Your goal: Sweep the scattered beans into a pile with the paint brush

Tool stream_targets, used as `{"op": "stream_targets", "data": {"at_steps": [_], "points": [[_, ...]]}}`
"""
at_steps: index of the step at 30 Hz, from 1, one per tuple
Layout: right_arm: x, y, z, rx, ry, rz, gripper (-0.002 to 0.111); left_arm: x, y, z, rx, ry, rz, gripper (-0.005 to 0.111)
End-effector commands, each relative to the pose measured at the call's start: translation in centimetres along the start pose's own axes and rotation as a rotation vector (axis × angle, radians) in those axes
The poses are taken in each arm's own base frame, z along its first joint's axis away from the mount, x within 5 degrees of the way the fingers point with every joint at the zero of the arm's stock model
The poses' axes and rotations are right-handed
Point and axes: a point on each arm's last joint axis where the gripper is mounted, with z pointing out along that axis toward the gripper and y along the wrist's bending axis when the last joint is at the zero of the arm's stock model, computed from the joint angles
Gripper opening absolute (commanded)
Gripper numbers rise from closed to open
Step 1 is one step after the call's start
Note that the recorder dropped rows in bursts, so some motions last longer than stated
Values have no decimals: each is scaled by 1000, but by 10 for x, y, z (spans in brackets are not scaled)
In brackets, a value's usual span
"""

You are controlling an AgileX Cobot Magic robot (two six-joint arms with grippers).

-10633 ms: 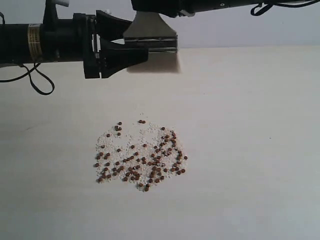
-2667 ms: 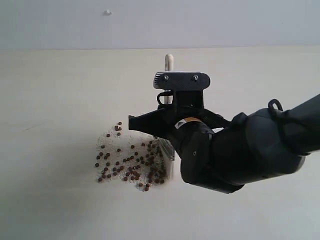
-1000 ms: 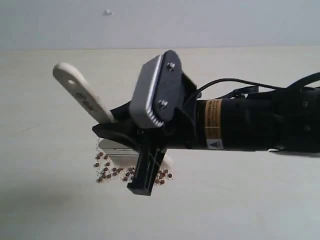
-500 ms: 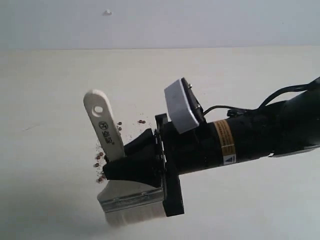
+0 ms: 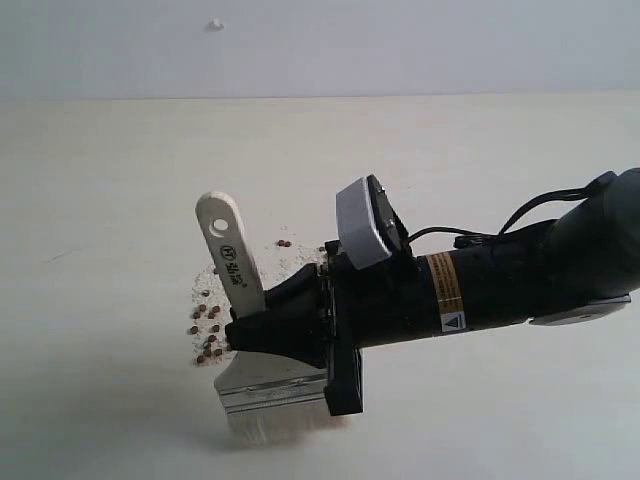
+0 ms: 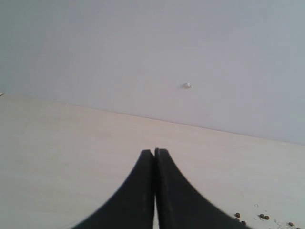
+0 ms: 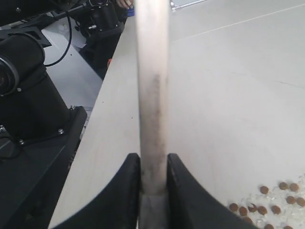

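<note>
Within right gripper (image 7: 153,164), paint brush (image 7: 152,71)

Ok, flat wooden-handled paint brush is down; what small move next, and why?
Probably drag the flat wooden-handled paint brush up the exterior view into the patch: the right gripper has its white bristles on the table below the tiny reddish-brown beans, which lie loose beyond it.

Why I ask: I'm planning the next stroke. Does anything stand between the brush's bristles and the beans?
Nothing visible does. The right gripper holds the paint brush, its bristles just below the beans in the exterior view, and only table shows between. The gripper hides part of the pile.
</note>
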Motion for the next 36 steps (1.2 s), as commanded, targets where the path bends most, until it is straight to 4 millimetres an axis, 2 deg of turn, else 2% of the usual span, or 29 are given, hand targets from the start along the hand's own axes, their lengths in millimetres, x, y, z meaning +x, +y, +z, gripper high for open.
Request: {"op": "stream_targets", "data": {"at_steps": [1,10,18,24,31,36], "points": [[0,-6,-4,27,-31,1,0,1,0,0,6,-4,-4,0],[4,-28,-16,161,-78,104,0,1,0,0,6,-4,-4,0],[3,-44,-15,278,-33,228,0,1,0,0,6,-4,-4,0],[-11,-65,-11,349,9,206,0,1,0,0,6,-4,-4,0],[-32,-78,-5,349,2,117,0,1,0,0,6,-4,-4,0],[-40,-67,-3,239,-22,151,0,1,0,0,6,-4,-4,0]]}}
